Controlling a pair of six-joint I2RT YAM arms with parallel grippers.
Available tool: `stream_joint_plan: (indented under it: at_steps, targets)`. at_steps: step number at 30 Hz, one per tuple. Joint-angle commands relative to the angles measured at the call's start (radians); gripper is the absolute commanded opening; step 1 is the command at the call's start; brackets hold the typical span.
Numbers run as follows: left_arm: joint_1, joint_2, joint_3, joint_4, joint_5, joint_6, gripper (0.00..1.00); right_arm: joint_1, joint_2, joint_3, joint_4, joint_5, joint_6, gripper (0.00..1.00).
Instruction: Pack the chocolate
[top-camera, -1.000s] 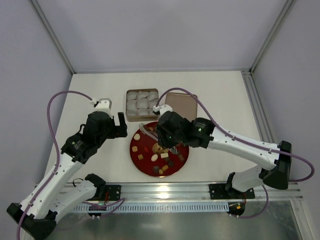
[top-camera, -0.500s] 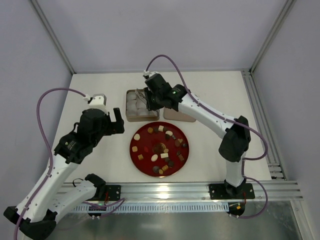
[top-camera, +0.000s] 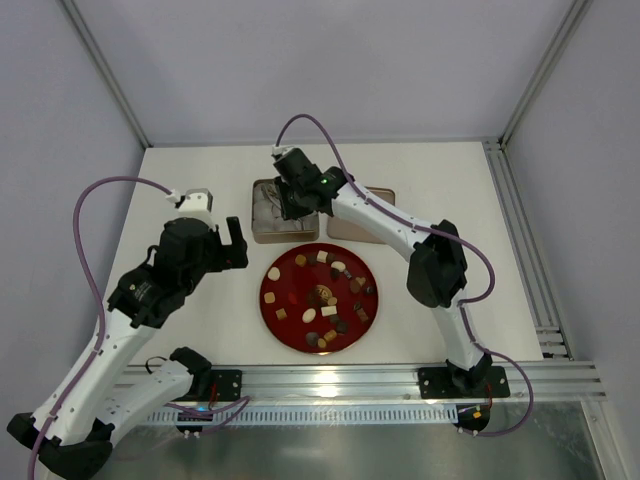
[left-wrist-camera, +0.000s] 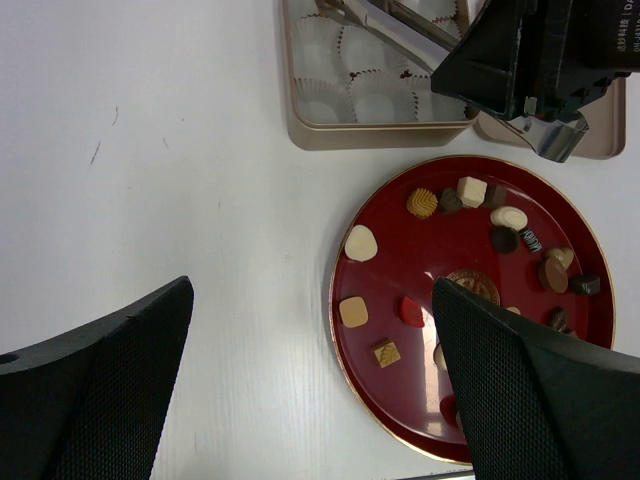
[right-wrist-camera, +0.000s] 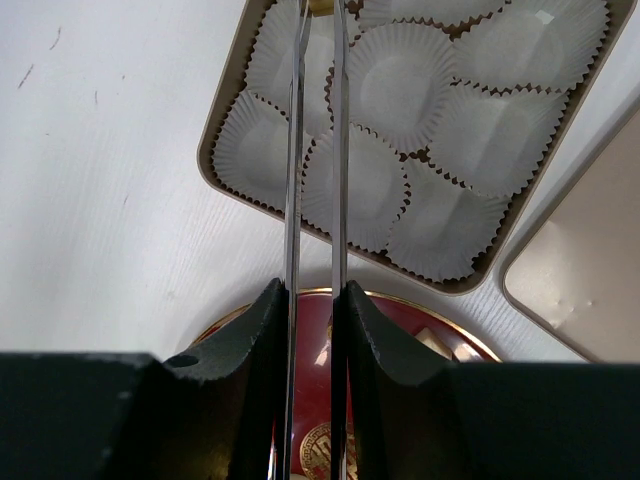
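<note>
Several small chocolates (top-camera: 330, 310) in brown, tan, cream and red lie spread on the red plate (top-camera: 264, 296). They also show in the left wrist view (left-wrist-camera: 361, 243). My right gripper (top-camera: 291, 197) is shut on metal tongs (right-wrist-camera: 315, 150) and hovers over the gold tin (top-camera: 258, 236). The tong tips reach over the white paper cups (right-wrist-camera: 400, 85) at the tin's far side. A small tan bit (right-wrist-camera: 320, 7) shows between the tips. My left gripper (top-camera: 236, 245) is open and empty, above the table left of the plate (left-wrist-camera: 450, 255).
The tin's lid (top-camera: 372, 230) lies flat to the right of the tin, partly under my right arm. The tin (right-wrist-camera: 214, 135) is filled with several paper cups. The plate's rim (right-wrist-camera: 400, 300) lies just below the tin.
My right arm swung from over the red plate up to the tin, carrying the tongs. My left arm shifted slightly left and has since stayed put.
</note>
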Motion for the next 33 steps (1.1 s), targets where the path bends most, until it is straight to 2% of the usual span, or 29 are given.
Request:
stream_joint_plan:
  at_steps: [1, 22, 33]
  targets:
    - [-0.002, -0.014, -0.009, 0.01, -0.012, 0.002, 1.0, 0.0, 0.0, 0.032, 0.057, 0.01, -0.014, 0.19]
    - [-0.002, -0.018, -0.038, 0.019, -0.017, 0.016, 1.0, -0.01, 0.065, 0.054, 0.124, 0.041, 0.027, 0.19]
    - [-0.002, -0.018, -0.044, 0.022, -0.014, 0.015, 1.0, -0.007, 0.083, 0.098, 0.116, 0.044, 0.037, 0.24]
